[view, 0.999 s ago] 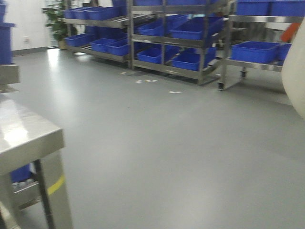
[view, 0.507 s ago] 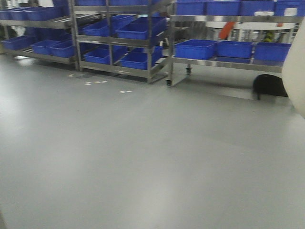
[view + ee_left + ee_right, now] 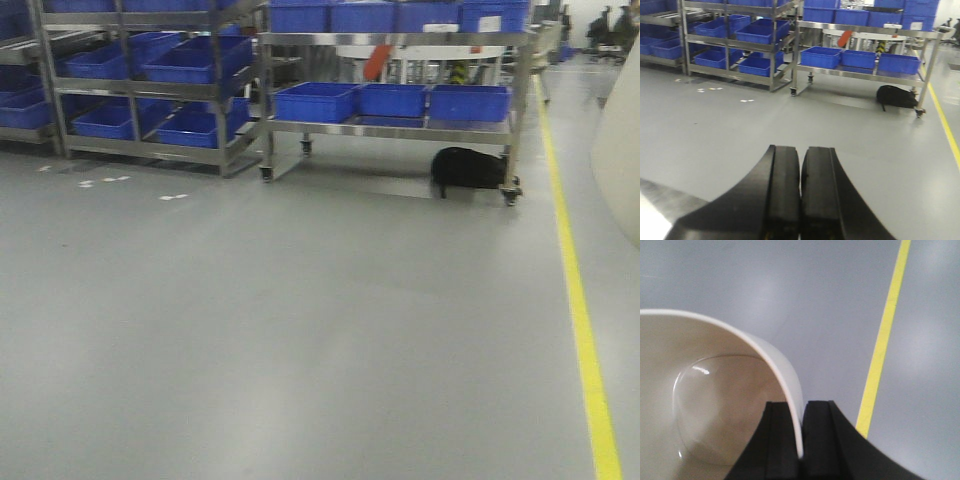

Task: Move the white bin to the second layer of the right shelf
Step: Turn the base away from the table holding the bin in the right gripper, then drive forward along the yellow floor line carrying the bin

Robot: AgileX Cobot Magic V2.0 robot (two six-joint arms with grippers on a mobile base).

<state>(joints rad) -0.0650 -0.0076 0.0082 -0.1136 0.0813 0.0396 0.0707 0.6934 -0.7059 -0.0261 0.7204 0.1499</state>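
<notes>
Your R gripper is pinched on the rim of the white bin. One black finger sits inside the wall and the other sits outside, w/ the thin wall squeezed between them. The bin is up over the grey floor. The wrist cam shows only part of the bin: its left side and btm are cut off by the edge of the view. In the front cam you get just a cream sliver of the bin at the right edge, and the rest is out of view.

Your L gripper has its jaws pressed together w/ nothing between them. Only the two black fingers show. A shiny pale patch at the btm left of that view is cut off, so you can't tell what it is.

The steel racks w/ blue crates stand well apart from the bin, across the floor. They look fairly clear, and you can see rollers on the slanted shelves of the left-hand racks. A dark lump sits under the rack on wheels, maybe a bag, but it's too dark to be sure.

A yellow line runs along the floor on the right. In the R wrist cam its low end goes behind the outer finger.
</notes>
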